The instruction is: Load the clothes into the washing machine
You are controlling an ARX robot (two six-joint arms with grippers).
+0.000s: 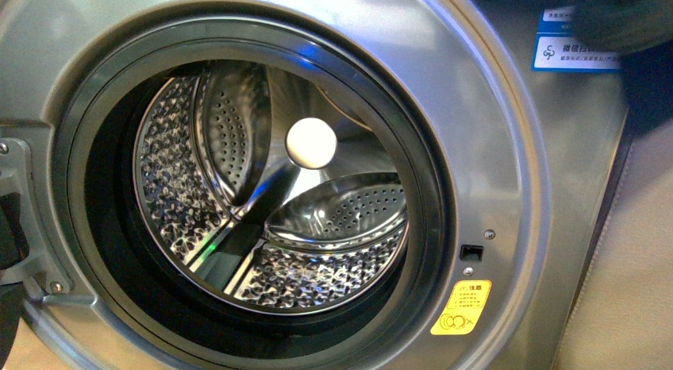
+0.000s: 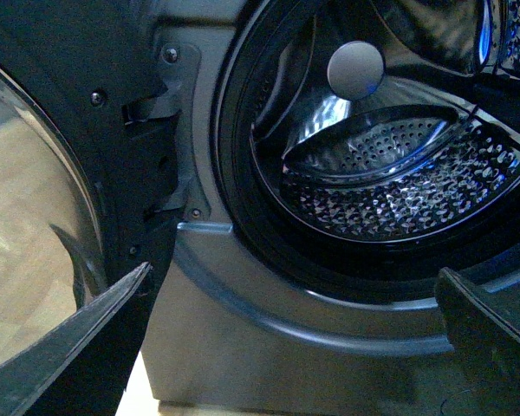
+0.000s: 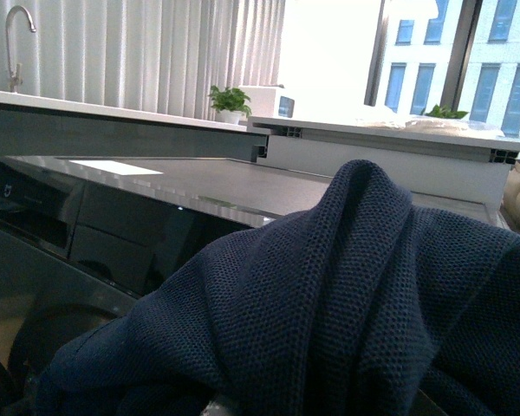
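The washing machine (image 1: pixel 492 148) is silver-grey and fills the front view. Its porthole is open onto the shiny perforated drum (image 1: pixel 270 187), which is empty, and a yellow sticker (image 1: pixel 460 306) sits at the lower right. My left gripper (image 2: pixel 295 347) is open and empty, low in front of the porthole's lower rim, with the drum (image 2: pixel 381 165) beyond it. The clothes (image 3: pixel 347 295), dark navy knit fabric, fill the lower part of the right wrist view and hide my right gripper, which is shut on them, level with the machine's top (image 3: pixel 199 186).
The open door (image 2: pixel 35 199), with its glass and dark frame, hangs on the hinge side (image 1: pixel 12 227). A blue label (image 1: pixel 571 48) is at the machine's upper right, next to a dark blurred shape (image 1: pixel 627 21). A counter with a plant (image 3: pixel 230 102) and windows lie beyond.
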